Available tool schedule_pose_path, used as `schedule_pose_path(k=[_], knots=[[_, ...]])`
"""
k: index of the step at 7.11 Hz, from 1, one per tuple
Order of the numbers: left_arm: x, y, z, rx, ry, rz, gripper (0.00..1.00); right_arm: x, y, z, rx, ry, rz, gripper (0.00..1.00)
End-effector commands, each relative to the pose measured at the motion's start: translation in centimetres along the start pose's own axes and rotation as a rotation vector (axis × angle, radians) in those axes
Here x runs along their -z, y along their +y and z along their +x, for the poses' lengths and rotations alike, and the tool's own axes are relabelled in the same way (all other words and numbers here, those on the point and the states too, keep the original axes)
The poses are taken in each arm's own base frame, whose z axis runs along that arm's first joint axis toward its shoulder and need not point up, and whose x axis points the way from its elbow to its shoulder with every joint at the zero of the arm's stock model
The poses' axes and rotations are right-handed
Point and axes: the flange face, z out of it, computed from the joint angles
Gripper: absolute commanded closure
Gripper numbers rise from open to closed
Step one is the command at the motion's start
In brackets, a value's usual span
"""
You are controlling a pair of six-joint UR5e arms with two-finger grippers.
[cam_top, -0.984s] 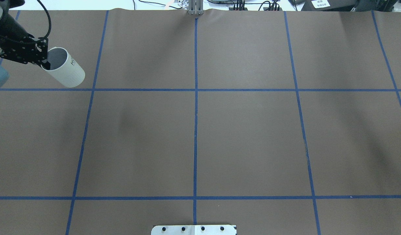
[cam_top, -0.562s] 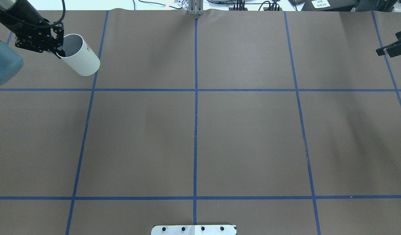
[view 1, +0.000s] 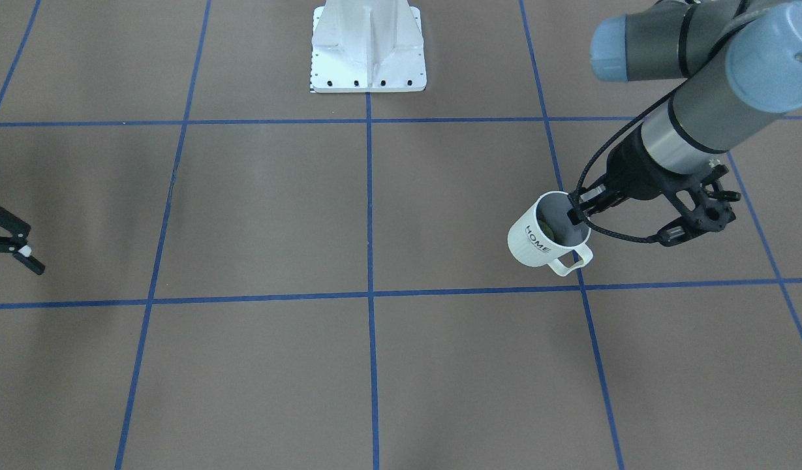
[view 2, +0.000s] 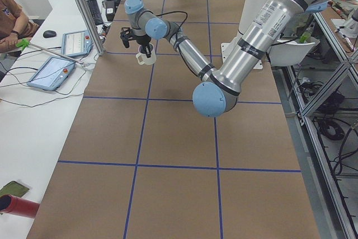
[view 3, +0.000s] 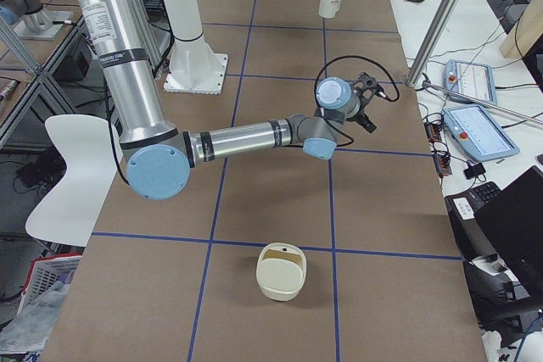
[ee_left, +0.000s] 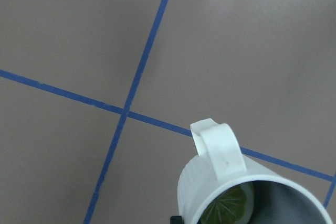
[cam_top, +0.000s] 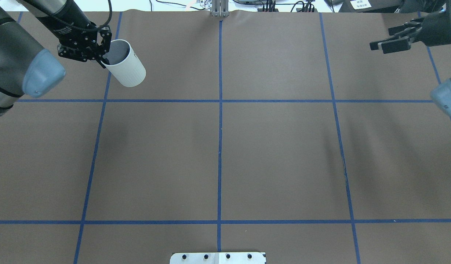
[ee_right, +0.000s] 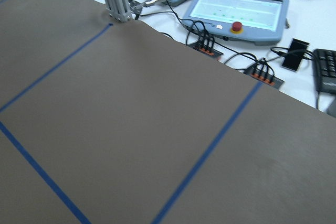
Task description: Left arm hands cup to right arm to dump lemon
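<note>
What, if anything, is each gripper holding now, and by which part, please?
The left gripper holds the cup by its rim; the right gripper is open and holds nothing.

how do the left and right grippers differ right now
The left gripper is shut on the rim of the white "HOME" mug with a yellow-green lemon slice inside; the right gripper is open and empty. The left gripper points down, the right more sideways. Both are black.

I see the cup (view 1: pixel 536 243) as ribbed, glossy and ceramic-like. The table cover (cam_top: pixel 276 157) looks like matt brown paper, and the left arm (view 1: pixel 707 108) like satiny grey metal.
</note>
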Motion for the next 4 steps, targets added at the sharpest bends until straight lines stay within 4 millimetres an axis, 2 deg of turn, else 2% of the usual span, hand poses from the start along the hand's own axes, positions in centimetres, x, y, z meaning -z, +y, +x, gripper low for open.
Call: schedule_pose_path(k=[1,2,3,4], knots=[[0.7,1.7,6.1,0.11,0.029,-0.011,1.0,-3.9,-1.1,-10.3,0.013,-0.029,0.19,0.0],[0.6,2.8,9.7,0.184,0.033,-0.015,1.0,-5.5,-0.9,-15.4,-0.035,-0.036,0.255,0.0],[0.3,3.5,11.9,0.192,0.027,0.016,1.0,-7.0,-0.1,-20.4,-0.029,-0.037,0.299,0.0],[-0.6,3.6,12.8,0.191,0.015,0.008,1.0,-7.7,1.0,-23.3,-0.022,-0.039,0.316,0.01]])
